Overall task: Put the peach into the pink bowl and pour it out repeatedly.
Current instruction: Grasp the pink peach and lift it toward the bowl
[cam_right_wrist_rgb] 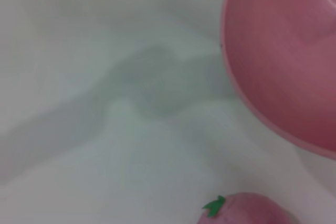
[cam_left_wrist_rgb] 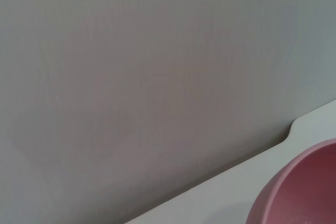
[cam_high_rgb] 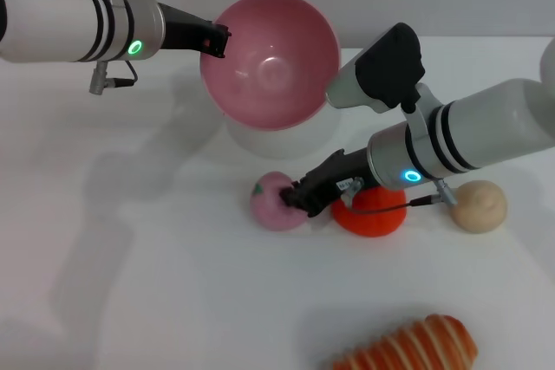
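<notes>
The pink bowl (cam_high_rgb: 270, 62) is held up above the table and tilted so that its empty inside faces me. My left gripper (cam_high_rgb: 215, 41) is shut on its left rim. The bowl also shows in the left wrist view (cam_left_wrist_rgb: 302, 192) and in the right wrist view (cam_right_wrist_rgb: 283, 51). The peach (cam_high_rgb: 273, 205), pale pink with a green leaf mark, lies on the white table below the bowl. It also shows in the right wrist view (cam_right_wrist_rgb: 247, 211). My right gripper (cam_high_rgb: 299, 198) is low, at the peach's right side and touching it.
An orange-red fruit (cam_high_rgb: 373, 214) lies just right of the peach, under my right arm. A beige ball (cam_high_rgb: 479, 205) lies farther right. A striped orange bread (cam_high_rgb: 416, 348) lies at the front edge. A soft round shadow lies under the bowl.
</notes>
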Robot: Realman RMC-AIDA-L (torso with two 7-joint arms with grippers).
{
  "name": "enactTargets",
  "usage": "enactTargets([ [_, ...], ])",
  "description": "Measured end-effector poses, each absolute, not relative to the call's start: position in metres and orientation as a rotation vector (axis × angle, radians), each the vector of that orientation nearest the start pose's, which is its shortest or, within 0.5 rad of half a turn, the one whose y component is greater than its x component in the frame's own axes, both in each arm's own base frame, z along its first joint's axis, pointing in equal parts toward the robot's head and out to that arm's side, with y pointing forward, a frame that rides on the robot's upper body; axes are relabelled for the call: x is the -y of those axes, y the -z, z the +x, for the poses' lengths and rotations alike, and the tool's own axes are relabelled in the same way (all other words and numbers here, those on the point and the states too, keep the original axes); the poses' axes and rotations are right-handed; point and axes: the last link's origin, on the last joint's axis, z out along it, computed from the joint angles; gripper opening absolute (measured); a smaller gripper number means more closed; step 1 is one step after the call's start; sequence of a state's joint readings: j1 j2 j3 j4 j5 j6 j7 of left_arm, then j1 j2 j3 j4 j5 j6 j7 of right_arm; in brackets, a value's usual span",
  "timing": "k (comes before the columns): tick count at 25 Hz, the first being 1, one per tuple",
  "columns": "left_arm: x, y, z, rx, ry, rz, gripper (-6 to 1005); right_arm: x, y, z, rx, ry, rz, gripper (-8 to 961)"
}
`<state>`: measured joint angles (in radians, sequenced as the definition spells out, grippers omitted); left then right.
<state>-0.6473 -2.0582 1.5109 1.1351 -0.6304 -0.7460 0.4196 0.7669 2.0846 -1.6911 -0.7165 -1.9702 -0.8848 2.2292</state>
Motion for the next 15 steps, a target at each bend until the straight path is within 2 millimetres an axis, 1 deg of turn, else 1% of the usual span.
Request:
enactTargets([
  [3,-0.438,0.012,-0.155,0.787,0.119,-2.223,98,-0.373,0.114,0.172,-0.816,0.019,-2.777,43],
  [5,-0.438,0.012,-0.155,0.788,0.118,-2.222,98,-0.367,0.109,0.173,-0.8,0.0,-2.795,38],
  [7,-0.438,0.012,-0.157,0.793,0.114,-2.22,98,-0.357,0.099,0.171,-0.779,-0.039,-2.822,32],
  [10,-0.438,0.012,-0.16,0.8,0.109,-2.217,98,-0.343,0.072,0.163,-0.709,-0.117,-2.84,31],
  [11,-0.438,0.012,-0.161,0.802,0.108,-2.216,98,-0.337,0.059,0.16,-0.674,-0.141,-2.837,35],
  [15,-0.436,0.014,-0.162,0.809,0.103,-2.222,99,-0.326,0.018,0.148,-0.589,-0.235,-2.825,50],
])
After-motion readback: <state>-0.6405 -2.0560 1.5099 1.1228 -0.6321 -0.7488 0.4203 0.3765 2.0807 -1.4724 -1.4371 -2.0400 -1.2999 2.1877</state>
